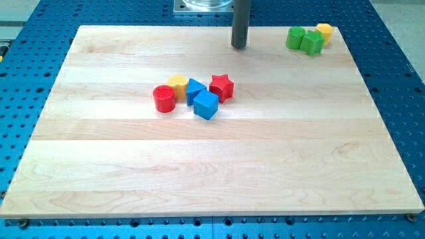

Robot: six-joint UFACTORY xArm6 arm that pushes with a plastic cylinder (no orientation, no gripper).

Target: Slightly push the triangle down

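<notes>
A blue triangle block [194, 89] lies in a cluster near the board's middle. It touches a yellow block [177, 83] on its left, a red star [222, 87] on its right and a blue cube [206, 105] just below. A red cylinder [164, 98] stands at the cluster's left end. My tip [239, 46] is near the view's top, above and to the right of the cluster, well apart from the triangle.
Two green blocks [296, 38] [312, 42] and a yellow block [324, 31] sit together at the board's top right corner. The wooden board [212, 166] lies on a blue perforated table [398, 79].
</notes>
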